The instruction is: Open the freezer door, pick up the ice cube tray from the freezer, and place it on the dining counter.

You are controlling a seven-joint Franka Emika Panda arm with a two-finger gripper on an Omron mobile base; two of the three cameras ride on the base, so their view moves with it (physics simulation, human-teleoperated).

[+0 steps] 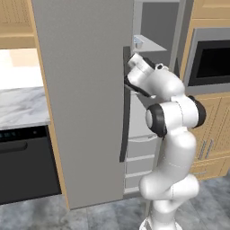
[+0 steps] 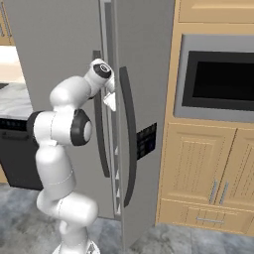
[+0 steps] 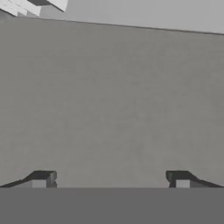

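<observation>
The freezer door [image 2: 149, 99], narrow and matte grey with a bowed dark bar handle [image 2: 130, 134], stands swung partly open. Behind it the freezer [image 1: 152, 90] shows pale shelves above and grey drawers [image 1: 140, 155] below. A small pale tray-like object, probably the ice cube tray [image 1: 138, 42], lies on an upper shelf. A white gridded piece [image 3: 26, 5] at the top left of the hand view is part of the freezer's drawers or shelves. My wrist [image 2: 101, 72] reaches into the gap between the two doors. My gripper [image 3: 112, 179] is open, nothing between its fingertips, facing a flat grey surface. The dining counter is out of view.
The wider grey door [image 1: 81, 103] with its own dark handle [image 1: 126, 103] stays shut, close to my forearm. A black built-in oven [image 2: 221, 82] sits in wood cabinets to the right. A marble counter [image 1: 22, 105] over a black appliance front [image 1: 24, 164] lies to the left.
</observation>
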